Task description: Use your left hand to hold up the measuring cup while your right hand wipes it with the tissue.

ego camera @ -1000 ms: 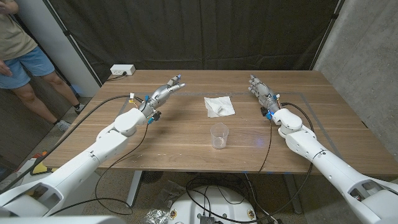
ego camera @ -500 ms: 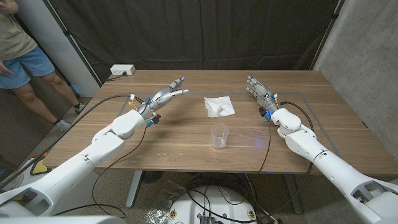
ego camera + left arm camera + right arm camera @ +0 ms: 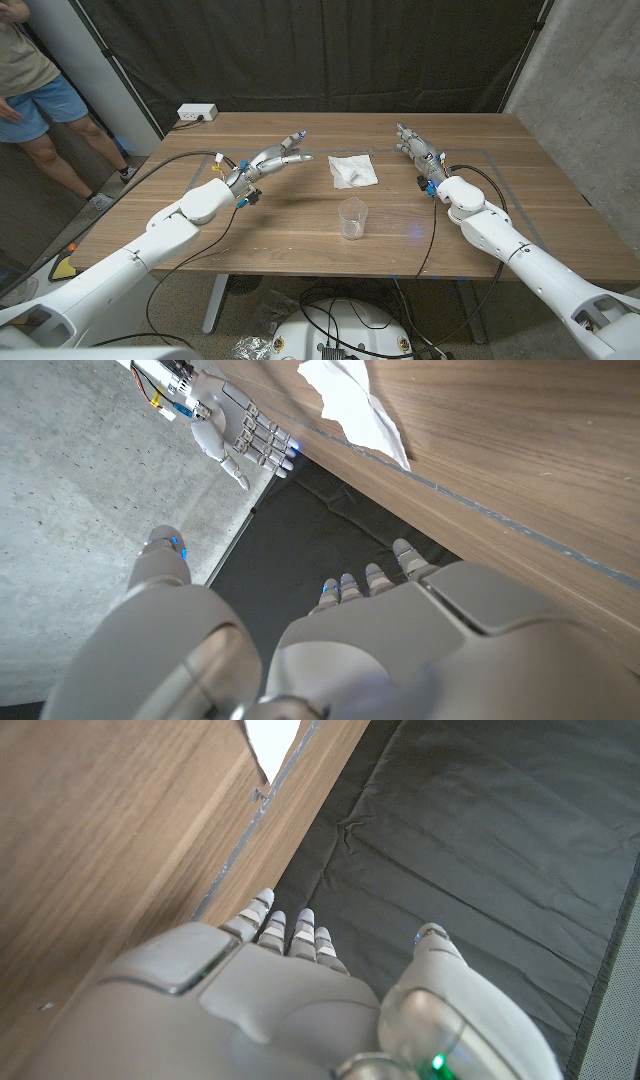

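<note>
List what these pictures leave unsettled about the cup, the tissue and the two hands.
- Measuring cup: too small in the head view to read any markings or tell whether it holds anything.
- Tissue: cut off by the picture's edge in the right wrist view; its folds are unclear in the head view.
- Left hand: back hidden behind its own palm in the left wrist view.
- Right hand: back likewise hidden in the right wrist view.

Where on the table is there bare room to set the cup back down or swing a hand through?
Bare wood lies along the near edge on both sides of the measuring cup, and at the far right beyond the right hand. The tightest spot is the middle: the tissue sits between the left hand and the right hand, just behind the cup. A power strip takes the far left corner.
</note>
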